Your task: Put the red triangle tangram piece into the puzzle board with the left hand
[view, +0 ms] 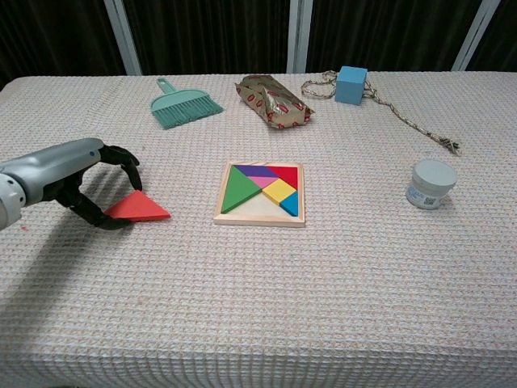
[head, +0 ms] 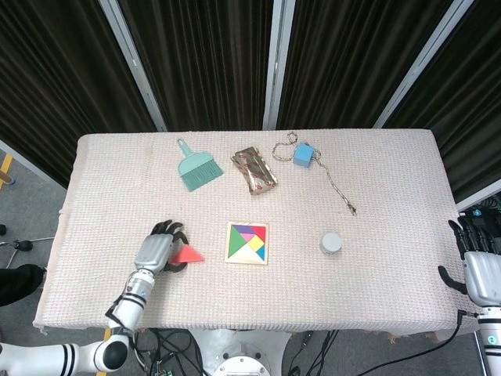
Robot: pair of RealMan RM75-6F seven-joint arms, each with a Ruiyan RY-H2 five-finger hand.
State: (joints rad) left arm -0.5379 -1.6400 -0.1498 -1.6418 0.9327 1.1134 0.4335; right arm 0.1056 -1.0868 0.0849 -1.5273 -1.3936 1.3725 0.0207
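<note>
Left hand (view: pixel 77 174) sits low over the table's (view: pixel 258 307) left side, fingers (view: pixel 121 158) curled around the near-left corner of the red triangle (view: pixel 139 208). In the chest view the dark fingertips touch the piece at its upper edge and its left tip; the thumb lies under or against the lower-left tip. Grip reads as a pinch on the triangle, though whether the piece is clear of the cloth cannot be told. In the head view the hand (head: pixel 156 249) covers the triangle's (head: pixel 189 254) left part, and the rest points right toward the board (head: pixel 247 243).

Triangle location: left of the board (view: pixel 260 194), apart from it, not in it. The board lies near the table centre and holds green, red, yellow, blue, purple and pink pieces, with a bare wooden area along its lower edge.

Right hand (head: pixel 476 262) shows only in the head view, off the table's right edge, fingers up and somewhat apart, holding nothing.

Other items: a teal brush (view: pixel 184 104) at the far left, a crumpled wrapper (view: pixel 273 101) beside it, a blue cube (view: pixel 351 84) with a rope (view: pixel 408 115) trailing right toward the front, and a small white jar (view: pixel 430 183) right of the board, well apart from it.
</note>
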